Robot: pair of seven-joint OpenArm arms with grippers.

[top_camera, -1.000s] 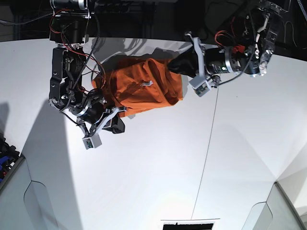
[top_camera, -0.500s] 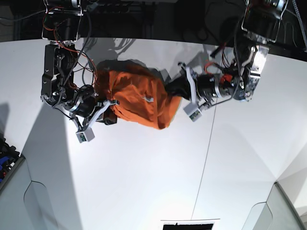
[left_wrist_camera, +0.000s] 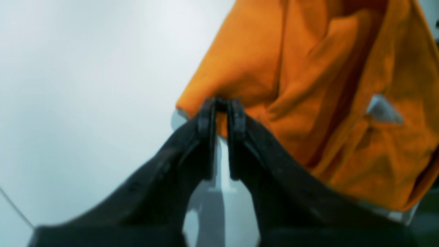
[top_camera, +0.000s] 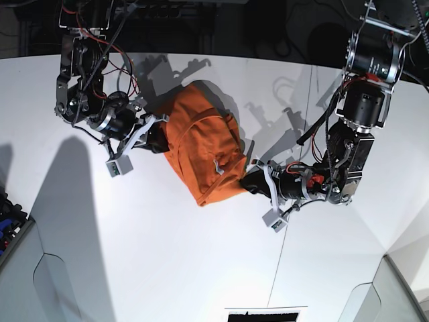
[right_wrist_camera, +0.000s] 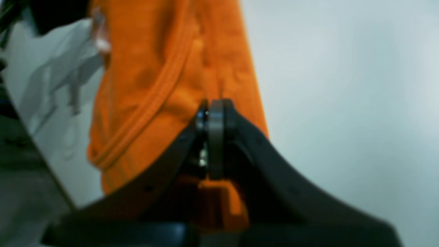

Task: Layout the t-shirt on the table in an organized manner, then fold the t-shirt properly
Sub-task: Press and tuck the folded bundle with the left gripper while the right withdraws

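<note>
The bright orange t-shirt hangs bunched between my two grippers over the white table. My left gripper is shut on the shirt's lower right edge. In the left wrist view its tips pinch an edge of the cloth, with the white label to the right. My right gripper is shut on the shirt's upper left side. In the right wrist view its tips clamp cloth beside the ribbed neckline. The sleeves are hidden in the folds.
A thin dark seam runs across the table near my left arm. Blue items lie at the left edge. A dark cutout sits at the front edge. Cables and dark gear stand behind the curved far edge.
My left gripper has moved toward the front of the table and my right gripper toward the back. The shirt held between them has swung from level to diagonal.
</note>
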